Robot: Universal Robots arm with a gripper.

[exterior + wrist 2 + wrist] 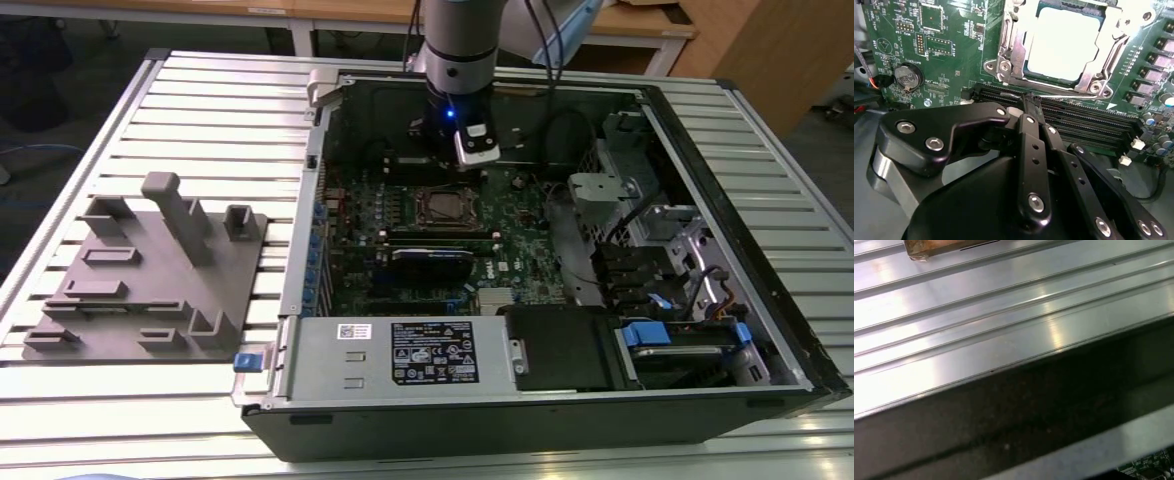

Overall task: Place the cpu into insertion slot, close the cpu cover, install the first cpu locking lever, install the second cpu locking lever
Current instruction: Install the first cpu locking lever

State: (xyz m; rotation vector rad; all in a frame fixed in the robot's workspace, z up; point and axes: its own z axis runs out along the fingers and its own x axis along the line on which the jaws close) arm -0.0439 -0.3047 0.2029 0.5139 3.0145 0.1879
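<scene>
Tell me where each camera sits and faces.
Exterior view: high off the arm, looking down into the open computer case; the arm shows.
Second wrist view: on the wrist, looking past the shut jaws at the chip in its socket.
First wrist view: on the wrist, facing the slatted table and case wall.
Shared: the chip, in exterior and second wrist views.

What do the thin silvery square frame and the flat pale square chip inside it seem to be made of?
The cpu cover looks like bare stamped sheet metal: bright glints, thin bent edges. The cpu top seems to be dull plated metal: a pale, even sheen, though the glare leaves its finish open.
</scene>
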